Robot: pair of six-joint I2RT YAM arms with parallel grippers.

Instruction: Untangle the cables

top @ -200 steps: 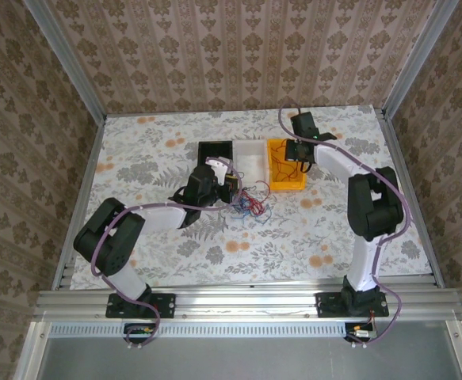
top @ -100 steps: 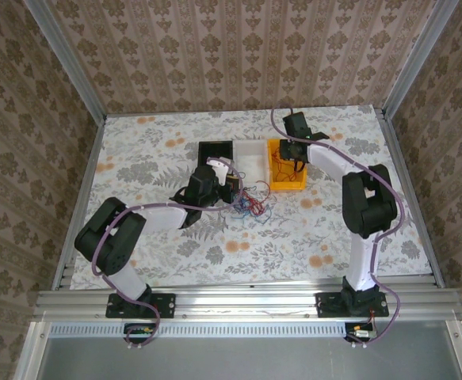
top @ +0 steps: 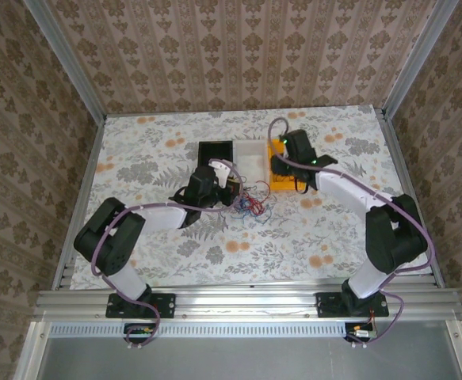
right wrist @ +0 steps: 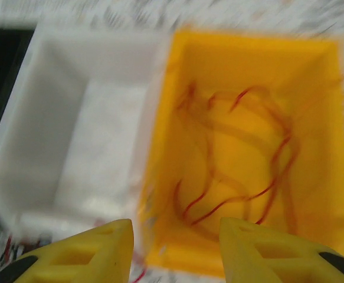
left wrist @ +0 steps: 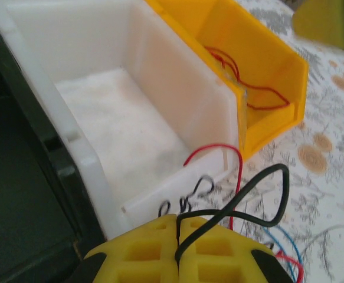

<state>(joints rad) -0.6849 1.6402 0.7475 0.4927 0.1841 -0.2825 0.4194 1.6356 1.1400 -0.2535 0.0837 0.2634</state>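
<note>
Where left end effector (left wrist: 179, 259) pinches dark cable (left wrist: 281, 171), tangle (top: 250, 202) just beyond.

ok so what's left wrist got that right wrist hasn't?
Left wrist: left pincer shut on a thin black wire, with thin red and blue wires lying on the floral tablecloth beyond. Right wrist: right pincer open, nothing between its fingers, looking down over the bins. Both: empty white plastic bin beside yellow plastic bin holding loose red wires.
</note>
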